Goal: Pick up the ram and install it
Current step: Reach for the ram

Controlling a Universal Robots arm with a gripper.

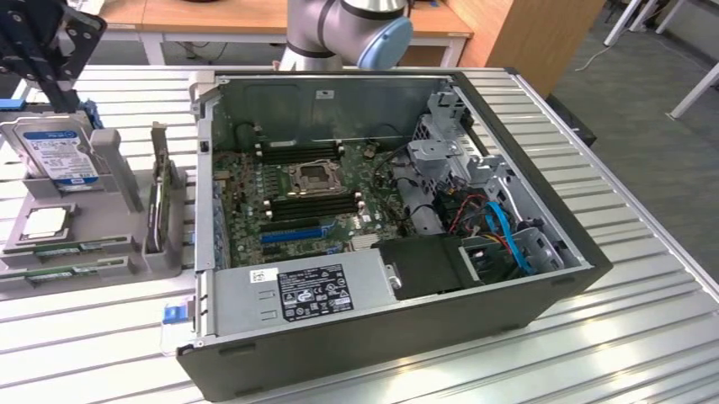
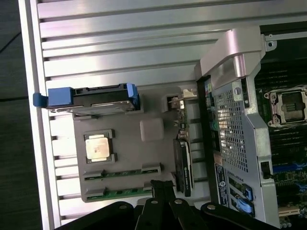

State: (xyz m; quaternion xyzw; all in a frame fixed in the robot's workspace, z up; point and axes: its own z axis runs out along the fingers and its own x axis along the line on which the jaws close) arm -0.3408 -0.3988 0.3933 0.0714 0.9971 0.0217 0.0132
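While the clenched, empty gripper [image 2: 162, 186] hovers above the grey tray [image 1: 141, 261], the ram [image 1: 74, 247] sits slotted at the exterior view's lower left; the approach seems in hand, and grasping calls for opened jaws.

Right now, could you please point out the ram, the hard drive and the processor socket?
ram [image 2: 123, 173]: wrist view, middle of one green stick in the grey holder.
hard drive [image 1: 59, 156]: exterior view, its blue-white label.
processor socket [image 1: 310, 178]: exterior view, centre of its metal frame.
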